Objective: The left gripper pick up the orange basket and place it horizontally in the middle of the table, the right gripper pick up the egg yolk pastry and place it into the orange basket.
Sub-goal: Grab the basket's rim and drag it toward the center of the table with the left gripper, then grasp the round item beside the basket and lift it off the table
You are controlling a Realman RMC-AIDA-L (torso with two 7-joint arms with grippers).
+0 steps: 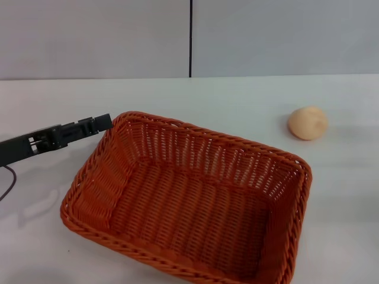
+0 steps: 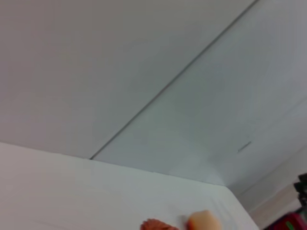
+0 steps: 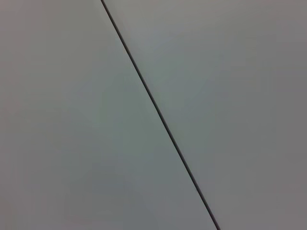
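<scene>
The orange basket rests on the white table, turned slightly askew, with nothing inside it. My left gripper reaches in from the left, its tip just beside the basket's far left corner, at rim height. The egg yolk pastry lies on the table to the far right of the basket, apart from it. In the left wrist view only a bit of the basket rim and the pastry show at the picture's edge. The right gripper is out of view; its wrist view shows only wall.
A grey wall with a dark vertical seam stands behind the table. A thin cable hangs from the left arm over the table's left side. Bare tabletop lies between the basket and the pastry.
</scene>
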